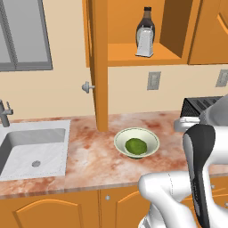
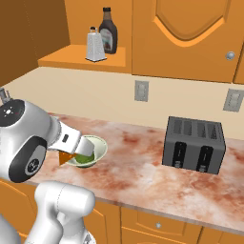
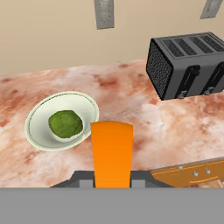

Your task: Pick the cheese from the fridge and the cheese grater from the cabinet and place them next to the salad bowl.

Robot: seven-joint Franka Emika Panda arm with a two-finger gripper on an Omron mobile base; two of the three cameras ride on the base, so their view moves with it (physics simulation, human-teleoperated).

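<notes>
While the big pink and white stone desk (image 1: 89, 156) runs under the wall, the orange wooden cabinet (image 1: 100, 62) hangs above it with its tall door open. A sink (image 1: 33, 151) is set into the desk at the left side, and a dark toaster (image 2: 194, 144) stands on the desk at the right side. The salad bowl (image 1: 136, 142) sits on the desk between them, with a green leafy lump inside it. On the cabinet shelf stands a dark brown bottle (image 2: 108, 30), and the silver cheese grater (image 1: 144, 41) stands just in front of it, upright. The hand (image 3: 112, 181) is squeezed shut on the cheese (image 3: 112, 153), an orange wedge that sticks out from between the two fingers. The cheese hangs in the air above the front of the desk, just beside the salad bowl on its toaster side, and it is not yet lying on the desk.
</notes>
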